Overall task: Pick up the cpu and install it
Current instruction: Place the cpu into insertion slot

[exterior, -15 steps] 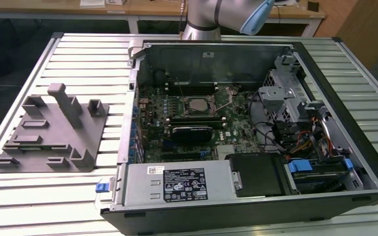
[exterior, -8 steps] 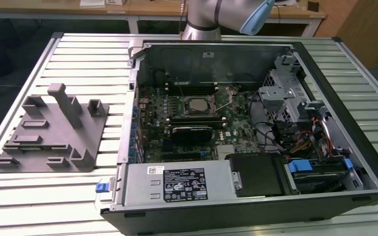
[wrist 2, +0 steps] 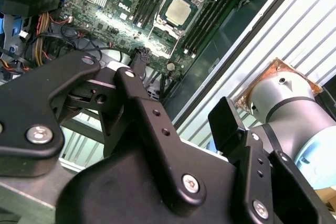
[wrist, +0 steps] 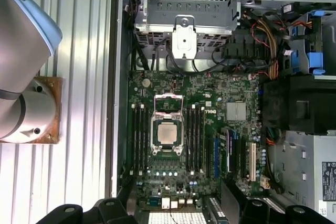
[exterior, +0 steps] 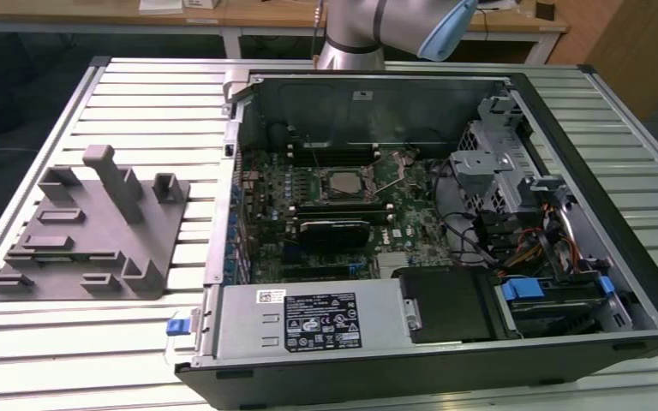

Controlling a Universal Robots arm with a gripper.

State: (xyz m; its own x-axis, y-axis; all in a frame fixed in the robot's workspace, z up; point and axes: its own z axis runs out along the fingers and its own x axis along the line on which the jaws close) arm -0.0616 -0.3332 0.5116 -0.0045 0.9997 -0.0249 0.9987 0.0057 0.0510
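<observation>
The cpu (exterior: 341, 181) is a small silvery square lying flat in the black socket frame on the green motherboard (exterior: 403, 184) inside the open computer case. Both wrist views look down on the cpu (wrist 2: 179, 9) (wrist: 165, 132) from well above, with rows of memory slots on either side of it. The black linkage of my gripper (wrist 2: 136, 129) fills the foreground of the second wrist view, high over the case and far from the chip. Nothing is seen held in it.
A grey plastic fixture block (exterior: 89, 231) stands on the slatted metal table (exterior: 134, 94) at the exterior view's left. The case holds a power supply (exterior: 306, 321), a metal drive cage (wrist: 186, 17) and bundled cables (wrist: 262, 40). The arm's base (wrist: 23, 114) is bolted beside the case wall.
</observation>
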